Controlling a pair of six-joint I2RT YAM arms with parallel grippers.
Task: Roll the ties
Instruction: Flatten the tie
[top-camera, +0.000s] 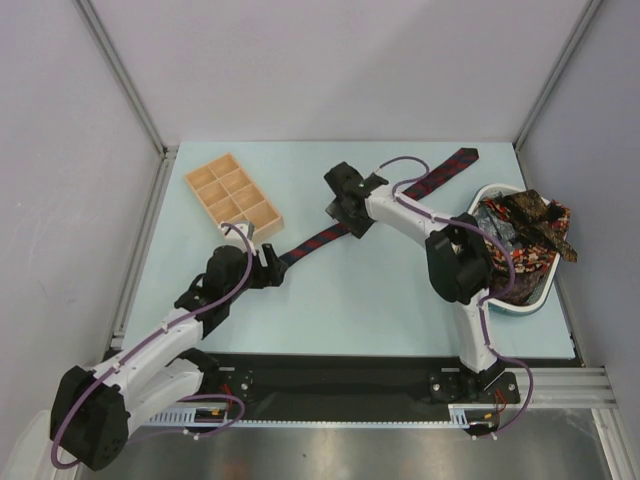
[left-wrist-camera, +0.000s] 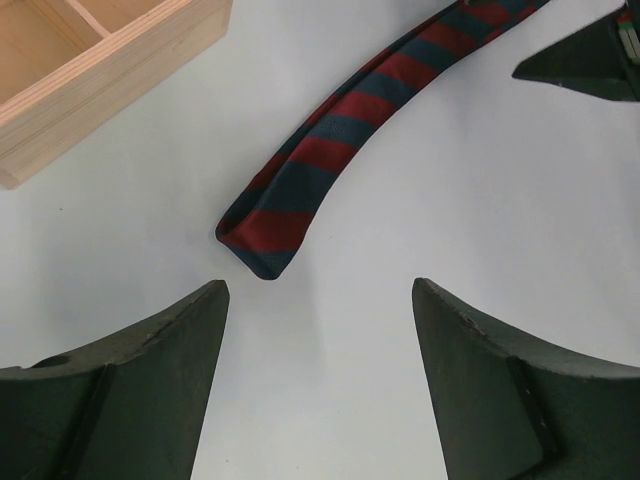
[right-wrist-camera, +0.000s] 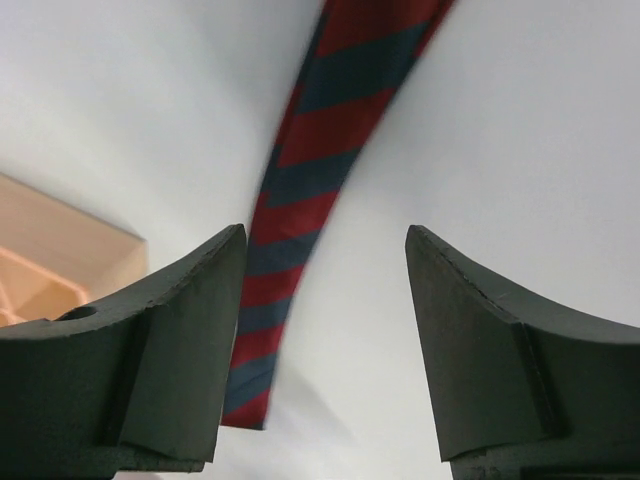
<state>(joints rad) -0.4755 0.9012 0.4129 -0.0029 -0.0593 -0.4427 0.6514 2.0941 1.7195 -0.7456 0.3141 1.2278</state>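
- The striped tie (top-camera: 385, 203), dark blue with red diagonal bars, lies flat on the pale surface (top-camera: 380, 300). It runs on a slant from near the wooden tray (top-camera: 232, 195) up toward the far right corner.
- Its narrow end (left-wrist-camera: 262, 238) lies just ahead of the left fingers (left-wrist-camera: 150, 380) and does not touch them.
- The left fingers are spread wide and low over the surface, with nothing between them. The gap lines up roughly with the tie's end.
- The right fingers (right-wrist-camera: 150, 350) are also spread, one on each side of the tie (right-wrist-camera: 320, 170) partway along its length. The band passes through the gap, closer to the finger on the left of that view. I cannot tell whether either finger touches the cloth.
- From above, the right arm reaches across the tie's middle, so part of the band is hidden beneath it.
- The tray sits at the far left, its compartments showing bare wood. One corner lies near the tie's narrow end.
- More ties (top-camera: 525, 235), in brown, red and gold patterns, are heaped in a white basket (top-camera: 495, 187) at the right edge.
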